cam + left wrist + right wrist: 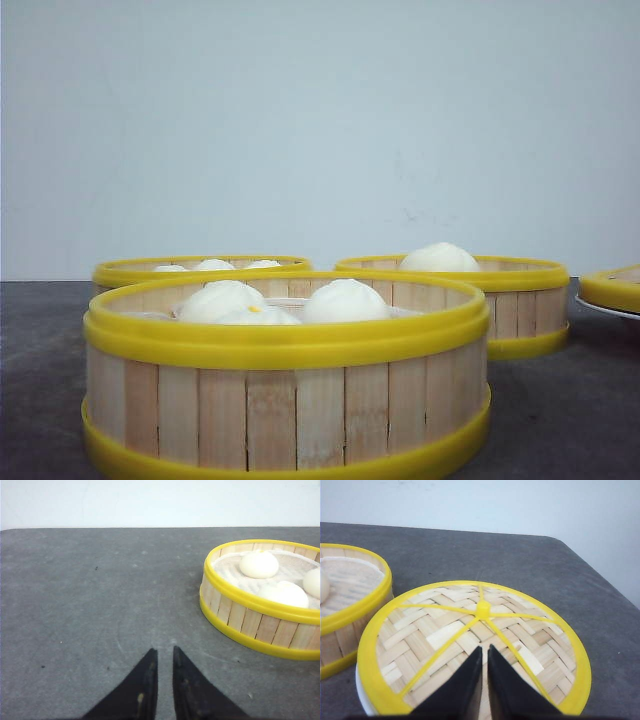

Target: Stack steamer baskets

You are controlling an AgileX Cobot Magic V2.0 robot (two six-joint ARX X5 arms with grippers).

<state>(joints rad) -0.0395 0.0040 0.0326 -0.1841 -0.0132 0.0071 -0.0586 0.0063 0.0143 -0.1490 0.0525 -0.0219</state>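
Three baskets sit apart on the grey bench [560,420], none stacked yet: the near basket [286,400] front and centre, the left basket [130,271] behind it, and the right basket [525,305] further back to the right. Each holds white buns [345,300]: three show in the near one, three tops peek over the left one's rim, and one in the right, though more may hide below the rims. A woven lid [475,640] with yellow spokes and a centre knob rests on a white plate [362,702] at the far right of the bench, just beside one of the baskets. The left hand [165,652] hangs over bare bench near a basket, fingers pinched almost together and holding nothing; the right hand [484,650] hovers over the lid, likewise nearly clenched and empty. The risks, as I judge them: the glossy rims may slip in a narrow pinch, so a lifted basket could tilt and roll its buns out; a bun standing above its rim, as in the right basket, could be squashed or keep the upper basket from seating level; and setting one down off-centre could leave it perched on the rim, ready to slide off.
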